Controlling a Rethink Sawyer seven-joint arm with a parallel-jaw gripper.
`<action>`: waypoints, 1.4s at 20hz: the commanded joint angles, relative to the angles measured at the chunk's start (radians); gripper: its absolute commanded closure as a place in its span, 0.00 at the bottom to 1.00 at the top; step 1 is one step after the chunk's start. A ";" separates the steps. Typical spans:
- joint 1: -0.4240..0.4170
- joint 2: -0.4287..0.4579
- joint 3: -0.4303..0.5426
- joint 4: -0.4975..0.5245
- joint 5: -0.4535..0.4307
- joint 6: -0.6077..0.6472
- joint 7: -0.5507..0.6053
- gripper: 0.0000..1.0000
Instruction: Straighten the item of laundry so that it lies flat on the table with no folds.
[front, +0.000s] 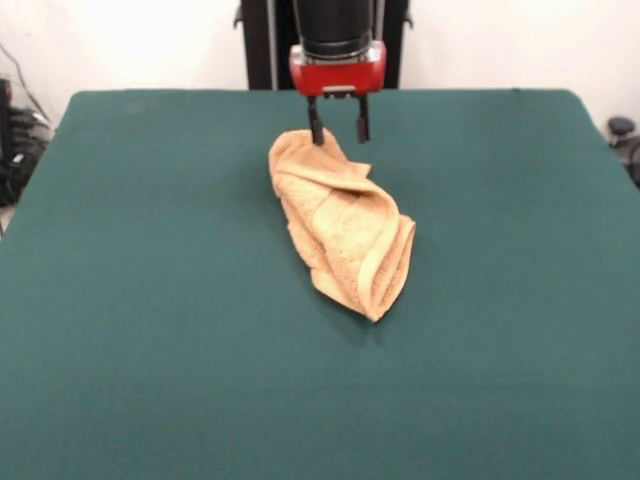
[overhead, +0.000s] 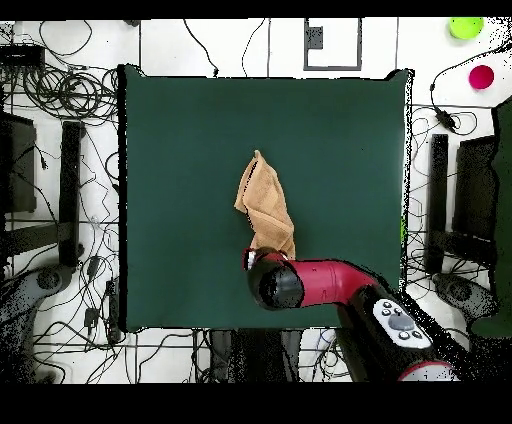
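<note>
Towel (front: 342, 228): a tan-orange terry cloth lying bunched and twisted into a long, narrow roll near the middle of the table, slightly toward its far edge in the front view; several layers overlap and a hemmed edge curls along one side.
Table (front: 130, 300): dark green top, bare all round the towel.
Gripper (front: 338, 124): red-bodied, with its two dark fingers (front: 316, 128) parted and pointing down at the towel's far end; one fingertip sits at the cloth's edge, and nothing is seen clamped between them.
Overhead view: the arm (overhead: 330, 280) covers the towel's (overhead: 266, 205) end nearest the robot.
Progress: by the look of it, little or nothing is done; the towel is still crumpled.
Remaining: probably a grasp on a corner or hem, then spreading until no fold remains.
</note>
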 joint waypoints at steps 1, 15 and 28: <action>0.049 0.107 -0.003 -0.061 -0.045 -0.068 0.075 0.00; -0.027 0.103 0.038 -0.055 -0.065 -0.032 0.012 0.00; -0.076 0.063 0.088 -0.030 -0.058 0.018 -0.019 0.00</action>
